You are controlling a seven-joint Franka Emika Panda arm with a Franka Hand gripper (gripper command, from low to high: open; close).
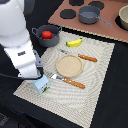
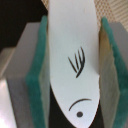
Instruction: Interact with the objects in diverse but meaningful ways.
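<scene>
Pale blue-white carton with a green mark stands at the near corner of the striped beige placemat, while a white toy fish is clamped between the gripper's teal-padded fingers; the wrist view shows both pads pressed against its sides. Farther off, a red tomato sits inside the grey two-handled pot, with a yellow banana lying on the mat just beside it.
</scene>
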